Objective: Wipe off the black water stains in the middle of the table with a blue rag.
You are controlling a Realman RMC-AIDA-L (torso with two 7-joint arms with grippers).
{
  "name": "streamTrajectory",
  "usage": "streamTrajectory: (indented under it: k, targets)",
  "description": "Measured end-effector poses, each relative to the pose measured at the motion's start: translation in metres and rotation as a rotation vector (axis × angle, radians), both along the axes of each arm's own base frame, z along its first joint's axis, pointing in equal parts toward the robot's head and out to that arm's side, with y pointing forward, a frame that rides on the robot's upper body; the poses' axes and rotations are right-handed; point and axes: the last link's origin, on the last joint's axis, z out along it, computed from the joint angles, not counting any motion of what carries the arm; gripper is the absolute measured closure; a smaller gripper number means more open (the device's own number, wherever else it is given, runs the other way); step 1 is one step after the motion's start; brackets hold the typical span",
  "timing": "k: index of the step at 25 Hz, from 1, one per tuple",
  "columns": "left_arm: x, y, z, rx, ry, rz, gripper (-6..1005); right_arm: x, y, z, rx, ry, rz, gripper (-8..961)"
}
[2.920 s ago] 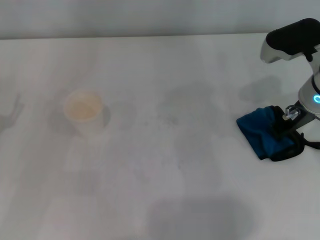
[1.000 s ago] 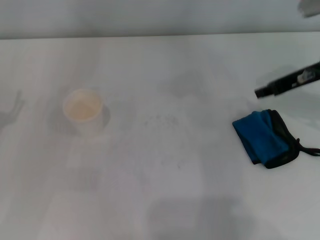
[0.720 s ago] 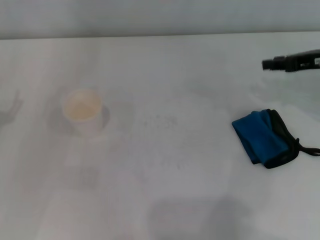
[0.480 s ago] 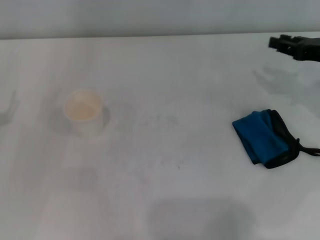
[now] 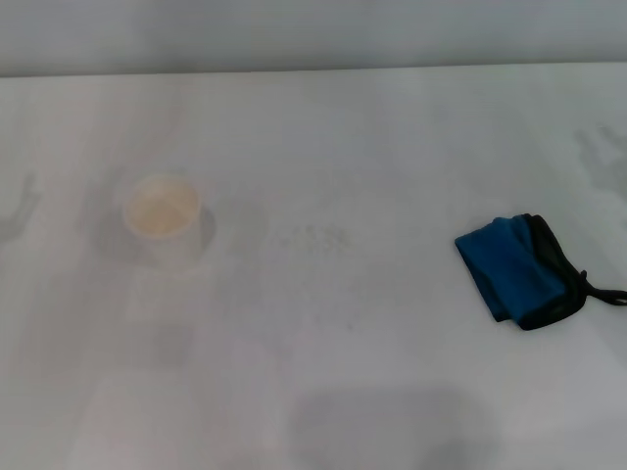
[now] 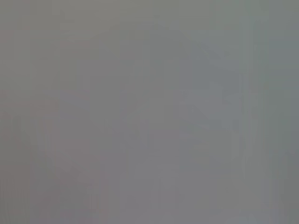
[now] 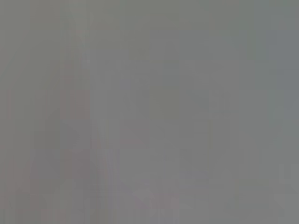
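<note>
The blue rag [image 5: 516,269] lay folded on the white surface [image 5: 392,127] at the robot's right, near the edge of the head view. Its long axis ran diagonally, from the near right toward the far left, with the blue side facing the middle and the black edge on the outer right side. Faint specks, what showed of the black water stains [image 5: 312,238], dotted the middle. A white paper cup [image 5: 164,220] stood upright well to the left. Neither gripper appeared; both wrist views showed only flat grey.
</note>
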Motion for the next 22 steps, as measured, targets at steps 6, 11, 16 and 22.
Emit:
streamTrajectory:
  k: [6,11,16,22]
  targets:
    - [-0.002,0.0,0.003,0.026,-0.015,0.015,111,0.017,-0.022,-0.003,0.172,-0.095,-0.081,547]
    - [-0.002,-0.002,0.001,0.034,-0.034,0.024,111,0.027,-0.031,0.002,0.273,-0.163,-0.154,541]
    - [-0.001,-0.003,-0.002,0.037,-0.064,0.028,111,0.036,-0.029,0.001,0.283,-0.216,-0.229,548]
    - [-0.002,-0.003,-0.004,0.049,-0.099,0.049,112,0.046,-0.029,0.0,0.257,-0.258,-0.288,549]
